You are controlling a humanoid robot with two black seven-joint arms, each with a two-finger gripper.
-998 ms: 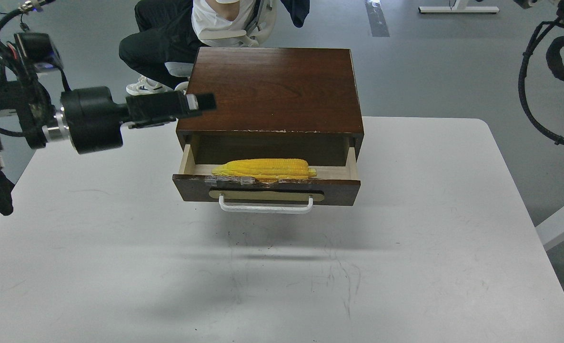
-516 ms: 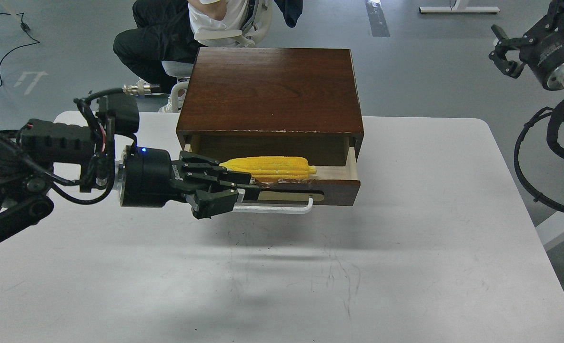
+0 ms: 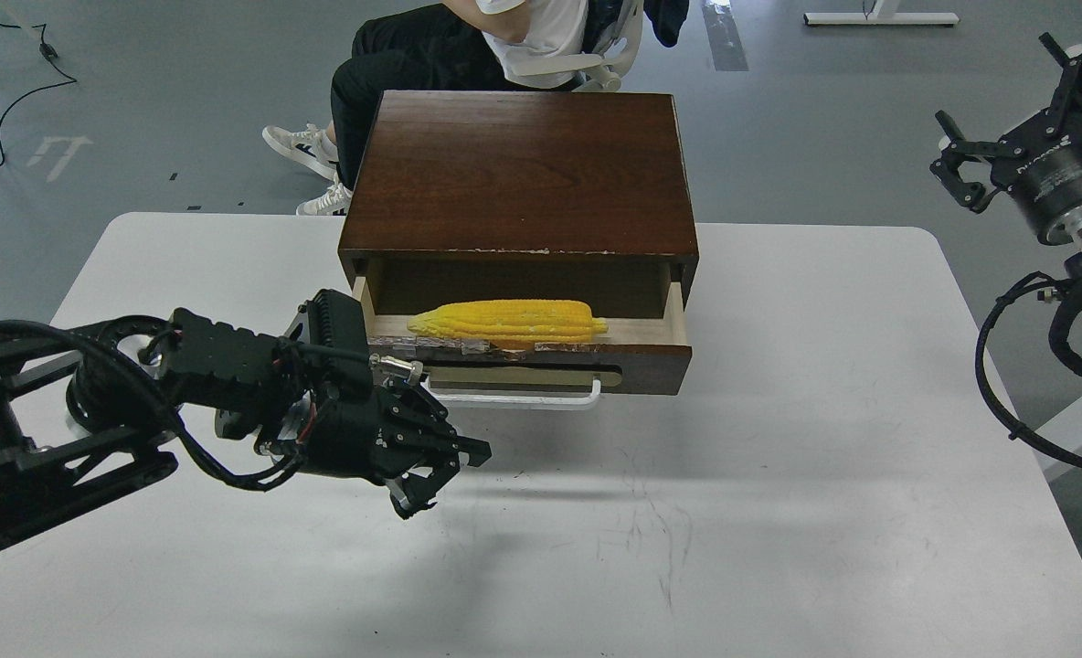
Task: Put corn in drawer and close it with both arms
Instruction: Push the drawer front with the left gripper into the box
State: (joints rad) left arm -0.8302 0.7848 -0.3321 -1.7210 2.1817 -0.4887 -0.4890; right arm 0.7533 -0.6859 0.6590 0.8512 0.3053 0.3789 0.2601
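Observation:
The yellow corn (image 3: 509,323) lies across the open drawer (image 3: 541,361), which sticks out of the dark brown cabinet (image 3: 523,169). The drawer's white bar handle (image 3: 514,396) faces me. My left gripper (image 3: 440,475) is open and empty, low over the table just in front of and below the drawer's left end, fingers pointing right. My right gripper (image 3: 1007,110) is open and empty, raised far to the right, beyond the table's right edge.
The cabinet stands on a white table (image 3: 779,512). A seated person (image 3: 468,55) is behind the cabinet. Black cables of my right arm (image 3: 1025,366) hang at the right edge.
My left gripper has dropped from the drawer's front edge down and toward me, now below the handle's left end. My right gripper moved well down and sideways. The person behind has moved to the right.

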